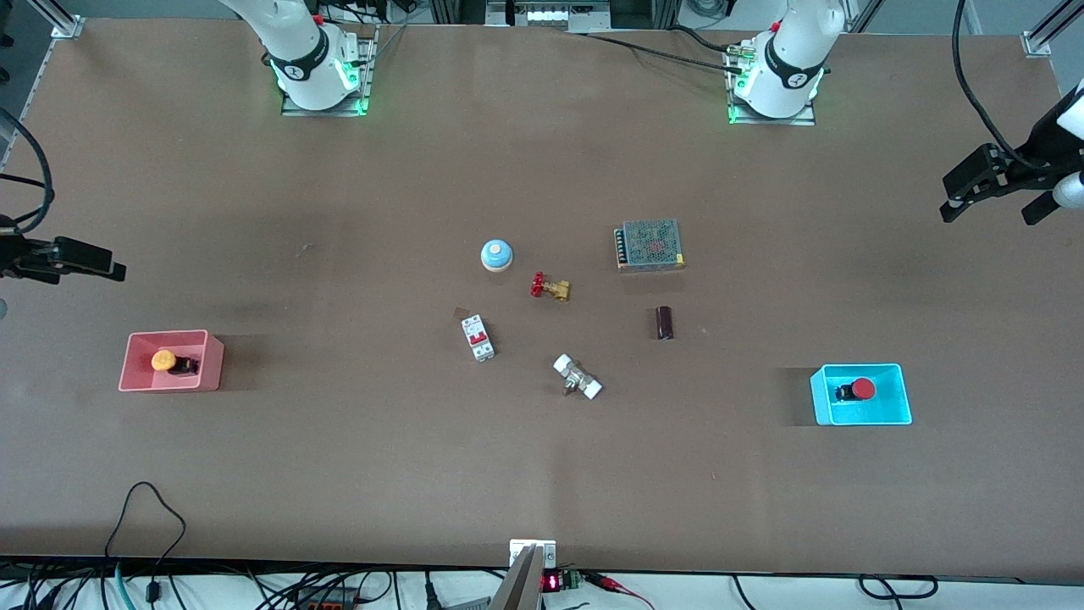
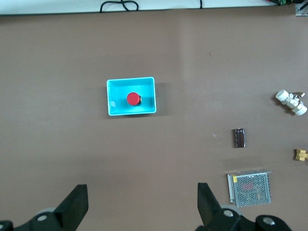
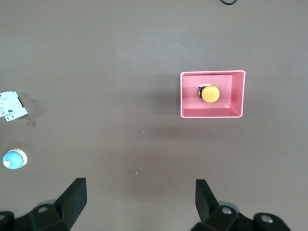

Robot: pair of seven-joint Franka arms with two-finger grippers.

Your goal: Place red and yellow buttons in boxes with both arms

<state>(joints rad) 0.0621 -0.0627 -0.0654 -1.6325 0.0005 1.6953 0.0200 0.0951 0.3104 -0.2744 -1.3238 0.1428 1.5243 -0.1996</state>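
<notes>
Front view shows the brown worktop (image 1: 339, 474) with both arms drawn back to its ends, the left pincer (image 1: 992, 191) up in the air over the left arm's end and the right pincer (image 1: 85, 261) over the right arm's end, each with its fingers spread wide and holding nothing. The cyan box (image 1: 898, 398) toward the left arm's end holds the red button (image 1: 861, 389), and the pink box (image 1: 212, 360) toward the right arm's end holds the yellow button (image 1: 164, 361). Between the boxes lie a mesh-topped power supply (image 1: 650, 245), a blue-domed bell (image 1: 497, 254), a circuit breaker (image 1: 478, 337), a white-ended fitting (image 1: 577, 377), a brass valve with a red handle (image 1: 550, 287) and a dark cylinder (image 1: 665, 323).
</notes>
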